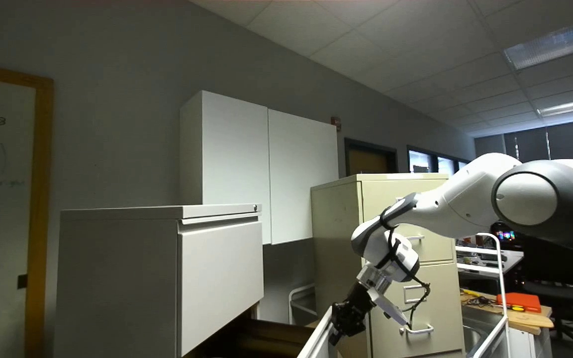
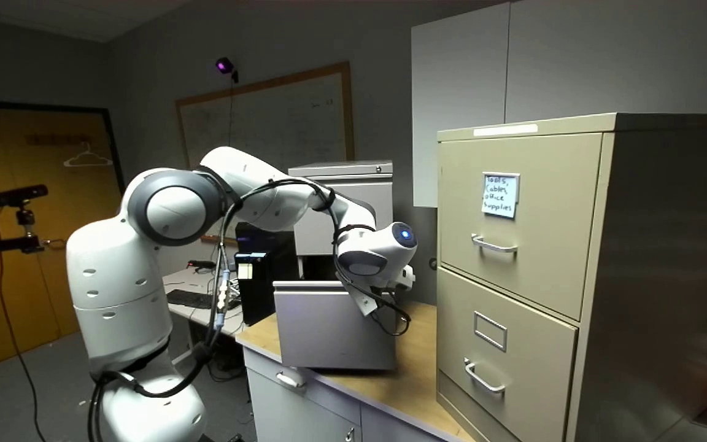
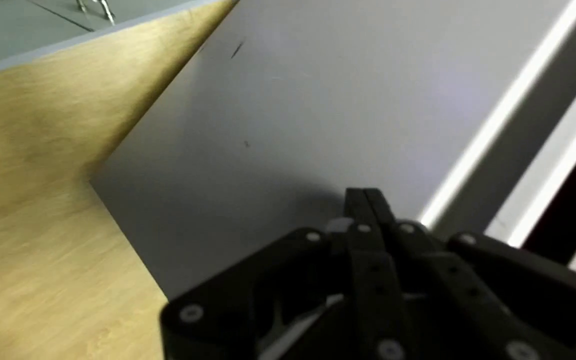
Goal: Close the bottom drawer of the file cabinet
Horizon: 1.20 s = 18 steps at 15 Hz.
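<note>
Pale wood makes up the surface (image 2: 418, 356) in front of the file cabinet (image 1: 152, 278). Nearest, the gripper (image 3: 365, 192), its fingers (image 3: 357, 207) pressed together on nothing, is at the outer face of the bottom drawer (image 2: 329, 328), off-centre and close to its top edge; whether the two touch I cannot tell. That drawer stands well out from the file cabinet, and its front lies between the gripper and the file cabinet's body, long side running across the slide. The push should, I judge, go straight toward the file cabinet, though off-centre it may bind. The front is flat, light grey and slightly scuffed, dark inside. Above, the file cabinet's upper drawer (image 1: 222, 283) looks closed. Past the file cabinet, a whiteboard (image 2: 267, 123) hangs on the wall (image 1: 107, 124).
</note>
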Tool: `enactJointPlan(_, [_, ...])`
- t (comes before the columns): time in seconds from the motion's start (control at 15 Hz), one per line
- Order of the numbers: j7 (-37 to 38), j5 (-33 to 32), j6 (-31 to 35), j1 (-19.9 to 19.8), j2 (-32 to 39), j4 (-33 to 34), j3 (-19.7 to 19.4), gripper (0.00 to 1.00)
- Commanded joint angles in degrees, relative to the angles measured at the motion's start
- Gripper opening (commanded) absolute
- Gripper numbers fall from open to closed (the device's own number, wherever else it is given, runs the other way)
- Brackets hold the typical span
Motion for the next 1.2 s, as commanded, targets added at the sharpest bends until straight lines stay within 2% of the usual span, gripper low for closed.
enactJointPlan(0.0, [-1.97, 8.54, -1.34, -0.92, 6.09, 9.98, 2.48, 0.00])
enactJointPlan(0.2, [-1.69, 11.65, -2.06, -0.72, 9.98, 16.74, 4.62, 0.00])
enactJointPlan(1.13, [0.95, 9.17, -6.99, -2.68, 30.22, 45.66, 12.25, 0.00])
